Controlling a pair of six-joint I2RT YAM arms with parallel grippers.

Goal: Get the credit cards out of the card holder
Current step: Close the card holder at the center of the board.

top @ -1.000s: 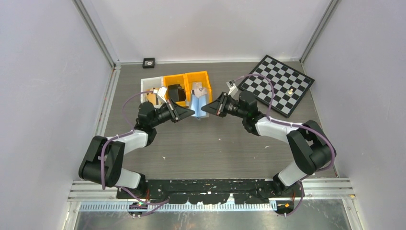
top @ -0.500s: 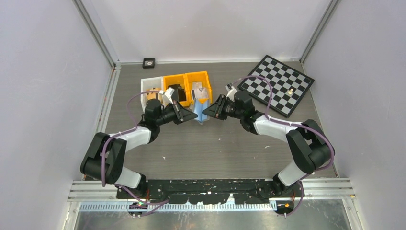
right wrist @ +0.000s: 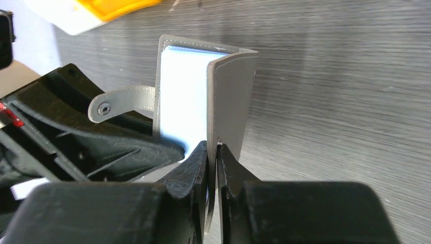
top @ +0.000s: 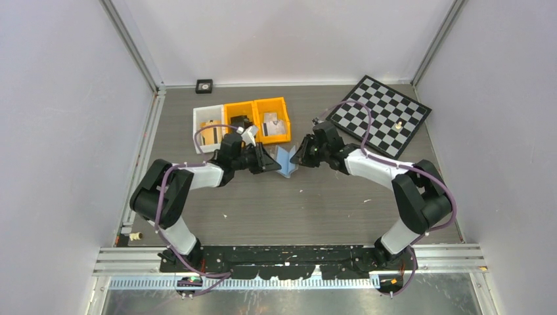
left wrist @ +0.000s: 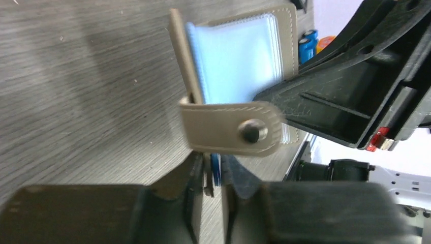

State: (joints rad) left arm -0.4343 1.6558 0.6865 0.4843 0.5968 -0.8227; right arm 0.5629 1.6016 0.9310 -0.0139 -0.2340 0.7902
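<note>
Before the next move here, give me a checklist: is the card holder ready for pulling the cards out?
1. Card holder opened, snap strap undone: ok.
2. Right gripper pinching one cover: ok.
3. Left gripper pinching the opposite edge: ok.
4. Left grip on a card rather than the cover: cannot tell.
5. Blue sleeve pages of the holder in view: ok, they sit inside.
6. A card located: cannot tell, none visible.

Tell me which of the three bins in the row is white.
The leftmost bin, at the row's left end; the middle bin and the right bin are orange.
</note>
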